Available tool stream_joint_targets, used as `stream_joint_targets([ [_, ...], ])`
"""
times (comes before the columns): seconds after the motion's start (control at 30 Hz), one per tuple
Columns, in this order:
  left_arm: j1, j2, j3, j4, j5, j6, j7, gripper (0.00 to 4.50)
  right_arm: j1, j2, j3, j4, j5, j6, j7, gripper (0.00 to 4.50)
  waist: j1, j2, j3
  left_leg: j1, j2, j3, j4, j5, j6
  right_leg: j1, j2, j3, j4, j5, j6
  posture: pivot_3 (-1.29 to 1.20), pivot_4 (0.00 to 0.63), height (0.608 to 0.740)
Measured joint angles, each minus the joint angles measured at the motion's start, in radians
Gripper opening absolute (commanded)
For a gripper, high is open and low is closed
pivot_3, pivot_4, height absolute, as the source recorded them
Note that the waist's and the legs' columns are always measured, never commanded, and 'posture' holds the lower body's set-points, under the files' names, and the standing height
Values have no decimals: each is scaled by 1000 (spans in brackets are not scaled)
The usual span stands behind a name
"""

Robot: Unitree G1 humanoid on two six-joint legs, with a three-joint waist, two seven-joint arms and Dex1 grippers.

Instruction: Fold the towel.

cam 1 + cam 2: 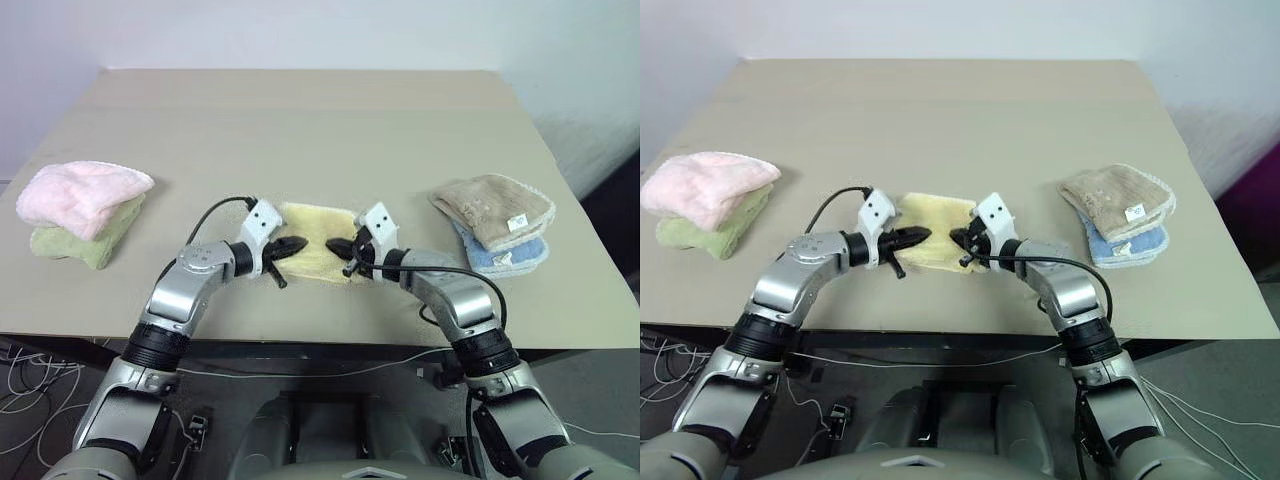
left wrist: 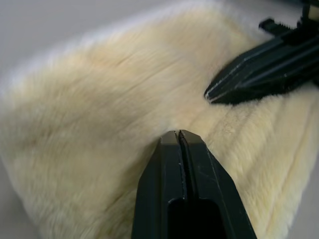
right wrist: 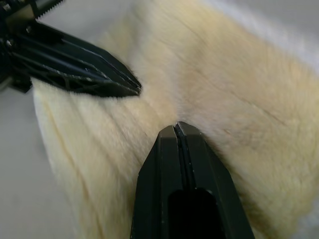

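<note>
The towel (image 1: 318,232) is pale yellow and lies as a small folded pad near the table's front edge, between my two arms. My left gripper (image 1: 297,243) comes in from the left, shut, with its tip resting on the towel's top and nothing between its fingers. From the right, my right gripper (image 1: 335,246) is also shut, and its tip sits on the towel a short way from the left one. In the left wrist view the shut fingers (image 2: 172,164) touch the fluffy towel (image 2: 99,109). In the right wrist view the fingers (image 3: 169,159) are pressed together against the towel (image 3: 224,89).
A pink towel (image 1: 80,192) lies on a green one (image 1: 95,238) at the table's left. At the right, a beige towel (image 1: 492,208) lies on a blue one (image 1: 515,260). The tan table (image 1: 320,120) stretches away behind the towel.
</note>
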Motion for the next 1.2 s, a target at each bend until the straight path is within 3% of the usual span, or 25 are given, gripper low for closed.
stream_joint_targets([
  [0.2,5,-18,23,17,10,-32,6,24,23,0,0,-25,-6,-23,2,0,-1,0,0,1,0,0,0,0,0,1,0,0,0,0,0,0,150,740],
  [0.33,16,-61,154,-10,-83,-7,43,24,33,-18,-53,-118,26,-9,-1,0,0,0,0,-2,0,0,1,0,0,-2,-1,0,1,0,0,0,150,740],
  [0.43,15,-43,250,-80,-141,12,67,0,34,-53,-135,-221,92,60,-3,590,1,0,0,-2,0,0,1,0,0,-2,-1,0,1,0,0,0,150,740],
  [0.67,80,52,312,-116,-138,15,75,0,64,-63,-355,-298,366,436,-63,2954,1,0,0,-2,0,-1,0,0,0,-2,-2,0,1,0,0,0,150,740],
  [0.8,109,72,323,-115,-138,14,76,0,51,0,-503,-235,510,658,-165,4352,1,0,0,-2,0,0,0,0,0,-1,-2,1,0,0,0,0,150,740],
  [0.97,143,81,329,-126,-139,12,76,0,41,30,-587,-167,574,789,-257,4455,1,0,0,-2,0,0,0,0,0,-2,-2,1,0,0,0,0,150,740],
  [1.2,183,101,329,-135,-138,11,73,0,26,40,-594,-139,588,820,-294,4455,-3,0,0,-2,1,0,-1,0,0,-2,-2,1,1,0,0,0,150,740],
])
